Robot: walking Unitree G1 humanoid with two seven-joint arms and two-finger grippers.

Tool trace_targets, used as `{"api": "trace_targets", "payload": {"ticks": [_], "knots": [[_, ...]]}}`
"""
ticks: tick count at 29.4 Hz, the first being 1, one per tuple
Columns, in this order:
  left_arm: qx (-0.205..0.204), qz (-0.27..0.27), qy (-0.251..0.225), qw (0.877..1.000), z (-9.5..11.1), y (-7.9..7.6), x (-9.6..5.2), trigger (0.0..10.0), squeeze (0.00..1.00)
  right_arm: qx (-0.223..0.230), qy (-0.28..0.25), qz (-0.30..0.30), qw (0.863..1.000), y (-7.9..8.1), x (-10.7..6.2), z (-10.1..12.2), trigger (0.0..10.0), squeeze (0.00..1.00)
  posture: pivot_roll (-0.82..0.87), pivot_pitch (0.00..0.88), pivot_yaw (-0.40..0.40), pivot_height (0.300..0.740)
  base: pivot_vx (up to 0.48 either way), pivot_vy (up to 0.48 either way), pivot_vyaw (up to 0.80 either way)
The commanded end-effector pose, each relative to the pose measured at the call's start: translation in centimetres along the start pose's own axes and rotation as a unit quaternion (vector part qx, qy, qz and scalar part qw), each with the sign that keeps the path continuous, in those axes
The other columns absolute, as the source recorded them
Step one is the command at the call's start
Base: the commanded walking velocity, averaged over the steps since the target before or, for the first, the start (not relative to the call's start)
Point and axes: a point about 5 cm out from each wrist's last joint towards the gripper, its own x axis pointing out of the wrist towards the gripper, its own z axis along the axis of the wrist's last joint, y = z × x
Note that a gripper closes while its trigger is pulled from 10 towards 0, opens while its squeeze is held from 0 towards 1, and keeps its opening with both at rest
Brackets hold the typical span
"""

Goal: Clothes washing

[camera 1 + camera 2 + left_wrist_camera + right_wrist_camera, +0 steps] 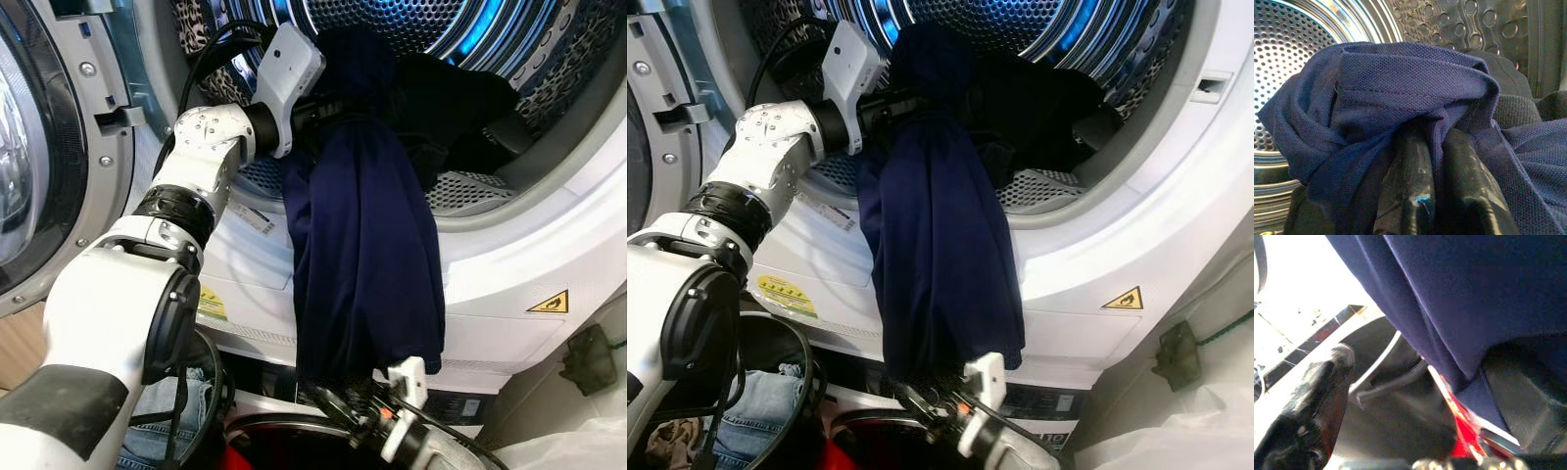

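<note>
Shirt (362, 255) half in drum (470, 59), rest hanging out; left gripper (1437, 161) clamped on it, right gripper (1415, 396) spread below

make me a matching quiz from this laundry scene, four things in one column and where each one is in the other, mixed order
Things:
1. navy blue knit shirt
2. left pincer
3. yellow triangular warning sticker
4. faded blue denim jeans

Places:
A. on the white front panel under the drum opening
B. in the black basket below the robot's left arm
C. draped over the drum rim, hanging down the front
D. at the drum mouth, shut on shirt fabric

Pairs: 1-C, 2-D, 3-A, 4-B
</note>
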Motion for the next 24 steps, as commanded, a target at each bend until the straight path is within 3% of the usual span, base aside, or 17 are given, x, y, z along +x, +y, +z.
{"api": "trace_targets", "payload": {"ticks": [1,12,14,17,20,24], "knots": [[-0.037,-0.002,0.027,0.999,-2.3,-0.5,-0.7,10.0,0.0,-0.005,-0.017,-0.021,1.0,-0.4,0.6,0.8,10.0,0.0,0.04,0.0,-0.029,0.74,0.0,0.0,0.0],[-0.043,-0.007,0.021,0.999,-2.4,-0.7,-0.8,10.0,0.0,0.016,-0.117,-0.059,0.991,-0.6,1.8,4.3,10.0,0.0,0.04,0.0,-0.03,0.74,0.0,0.0,0.0],[-0.044,-0.009,0.02,0.999,-2.5,-0.7,-0.8,10.0,0.0,0.047,-0.151,-0.017,0.987,0.2,1.4,5.4,10.0,0.0,0.04,0.0,-0.03,0.74,0.0,0.0,0.0],[-0.046,-0.009,0.021,0.999,-2.6,-0.7,-0.9,10.0,0.0,0.071,-0.16,0.057,0.983,1.5,0.7,5.8,10.0,0.0,0.04,0.0,-0.031,0.74,0.0,0.0,0.0],[-0.049,-0.008,0.02,0.999,-2.7,-0.7,-0.9,10.0,0.0,0.049,-0.087,0.165,0.981,3.5,-1.1,4.5,10.0,0.0,0.04,0.0,-0.035,0.74,0.0,0.0,0.0],[-0.05,-0.008,0.019,0.999,-2.6,-0.7,-0.9,10.0,0.0,0.051,-0.102,0.192,0.975,4.2,-1.5,5.6,10.0,0.0,0.03,0.0,-0.035,0.74,0.0,0.0,0.0]]}}
